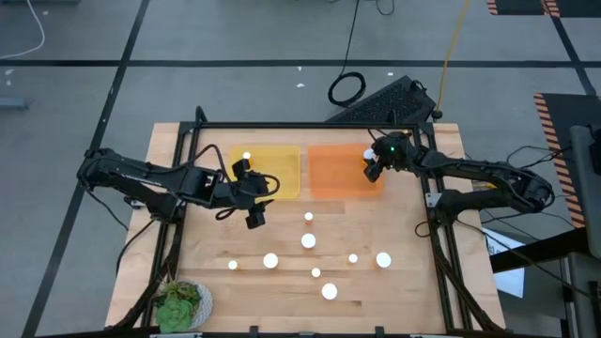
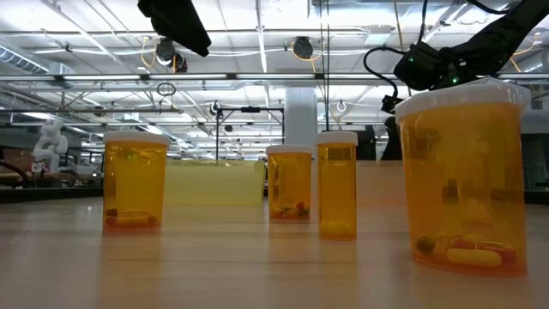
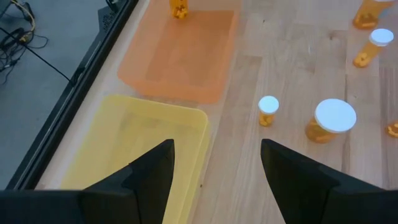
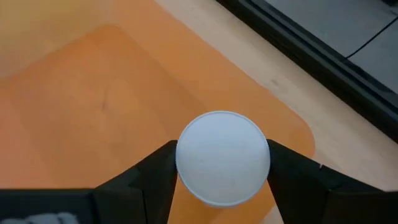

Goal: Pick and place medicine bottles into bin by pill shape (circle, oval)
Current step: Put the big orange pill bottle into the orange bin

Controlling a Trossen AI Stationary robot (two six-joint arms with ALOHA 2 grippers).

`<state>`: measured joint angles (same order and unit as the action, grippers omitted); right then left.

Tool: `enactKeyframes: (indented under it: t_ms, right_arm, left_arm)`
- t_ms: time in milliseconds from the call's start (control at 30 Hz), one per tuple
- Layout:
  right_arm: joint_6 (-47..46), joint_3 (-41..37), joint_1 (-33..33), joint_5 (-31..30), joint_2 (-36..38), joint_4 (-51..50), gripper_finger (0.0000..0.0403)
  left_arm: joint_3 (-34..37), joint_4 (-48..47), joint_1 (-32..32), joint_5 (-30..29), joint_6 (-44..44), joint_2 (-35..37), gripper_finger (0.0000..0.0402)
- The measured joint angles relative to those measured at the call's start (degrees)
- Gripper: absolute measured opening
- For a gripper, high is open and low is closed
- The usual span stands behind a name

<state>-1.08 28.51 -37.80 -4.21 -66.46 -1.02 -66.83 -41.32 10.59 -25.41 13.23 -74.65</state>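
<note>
High view: right tool (image 1: 372, 165) sits over the far right corner of the orange bin (image 1: 340, 178), clamped on a medicine bottle (image 1: 369, 153). Right wrist view confirms it: the held bottle's white cap (image 4: 222, 157) fills the gap between the two fingers (image 4: 146, 180), both pressing its sides, cap facing the camera, so the long axis runs vertical, cap up, with the orange bin floor directly beneath. Left tool (image 1: 255, 202) hangs at the near side of the yellow bin (image 1: 282, 167), fingers spread with nothing between them; left wrist view shows the yellow bin rim and bare tabletop (image 3: 292, 68) in the gap. One bottle (image 1: 246, 156) already stands in the yellow bin toward its far side, left of the left tool. Remaining loose bottles (image 1: 308, 240) stand upright on the tabletop nearer than both bins, caps up, spread in a loose band from left of centre to right; all are well apart from the right tool and nearer than the left tool. Low view: four of these bottles (image 2: 290, 182) upright, pills resting at the bottom. Green leafy object (image 1: 180, 302) at near left corner.
</note>
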Motion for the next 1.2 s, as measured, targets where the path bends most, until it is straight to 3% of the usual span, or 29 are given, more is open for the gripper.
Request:
enactKeyframes:
  t_ms: [367,600,867,1200]
  right_arm:
    - [-1.1,0.0,0.0,-0.1,0.0,0.0,0.0276]
    - [-0.4,0.0,0.0,-0.1,1.1,0.4,0.0279]
    - [-0.6,0.0,0.2,2.8,8.3,-0.6,0.0279]
    - [-2.7,7.8,11.8,7.4,11.7,-7.1,0.0279]
  left_arm:
    - [0.0,0.1,0.0,0.0,-1.1,0.0,0.0243]
    - [0.0,1.4,0.0,0.0,-2.3,0.0,0.0243]
    - [0.0,1.9,0.0,0.0,-2.0,0.0,0.0243]
    - [0.0,1.6,1.4,0.0,1.8,0.0,0.0243]
